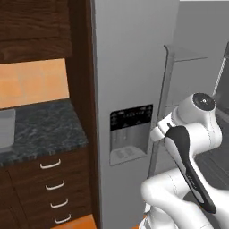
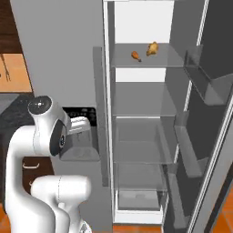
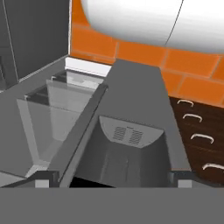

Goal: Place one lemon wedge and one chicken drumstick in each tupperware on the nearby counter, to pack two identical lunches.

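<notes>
Two golden-brown chicken drumsticks [image 2: 136, 55] [image 2: 153, 48] lie on the top glass shelf of the open fridge [image 2: 141, 136]. The dark speckled counter [image 1: 47, 127] runs to the left of the fridge. At its left edge stands a pale grey tupperware [image 1: 6, 128], cut off by the frame. My gripper [image 3: 112, 178] is open with nothing between its fingertips [image 3: 43, 176], which stand far apart. It points along the closed fridge door with the water dispenser [image 3: 127, 144]. The lemon wedges are out of view.
The closed left fridge door with its dispenser panel [image 1: 129, 134] stands between the counter and the open compartment. The open right door [image 2: 214, 113] carries shelf bins. Dark wood drawers with white handles [image 1: 51, 183] sit under the counter. The floor is orange tile [image 3: 144, 52].
</notes>
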You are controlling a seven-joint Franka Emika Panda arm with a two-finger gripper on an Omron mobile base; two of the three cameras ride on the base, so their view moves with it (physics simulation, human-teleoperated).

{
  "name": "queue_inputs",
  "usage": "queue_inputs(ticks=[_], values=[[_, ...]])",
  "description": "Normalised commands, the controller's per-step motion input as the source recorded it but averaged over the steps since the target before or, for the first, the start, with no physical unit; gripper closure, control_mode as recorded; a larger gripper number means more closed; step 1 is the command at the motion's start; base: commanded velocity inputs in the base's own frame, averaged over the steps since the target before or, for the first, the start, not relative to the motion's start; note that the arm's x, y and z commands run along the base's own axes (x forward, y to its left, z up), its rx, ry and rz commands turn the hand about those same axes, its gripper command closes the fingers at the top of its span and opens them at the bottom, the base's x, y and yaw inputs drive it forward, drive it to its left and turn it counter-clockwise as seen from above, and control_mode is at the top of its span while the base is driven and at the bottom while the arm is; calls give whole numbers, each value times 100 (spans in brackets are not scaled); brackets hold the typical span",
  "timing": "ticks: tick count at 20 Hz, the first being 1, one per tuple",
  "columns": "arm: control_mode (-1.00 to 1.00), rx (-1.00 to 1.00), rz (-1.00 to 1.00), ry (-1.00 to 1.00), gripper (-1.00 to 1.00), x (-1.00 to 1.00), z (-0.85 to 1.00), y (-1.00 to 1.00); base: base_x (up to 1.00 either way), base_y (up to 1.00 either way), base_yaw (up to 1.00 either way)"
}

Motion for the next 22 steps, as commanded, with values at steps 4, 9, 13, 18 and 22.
queue_inputs(ticks=[4,9,13,18,22], values=[[100,0,0,0,-100,0,0,0,35,-81,-5],[100,0,0,0,-100,0,0,0,45,-57,-2],[100,0,0,0,-100,0,0,0,46,-2,0],[100,0,0,0,-100,0,0,0,37,-9,0],[100,0,0,0,-100,0,0,0,22,-36,0]])
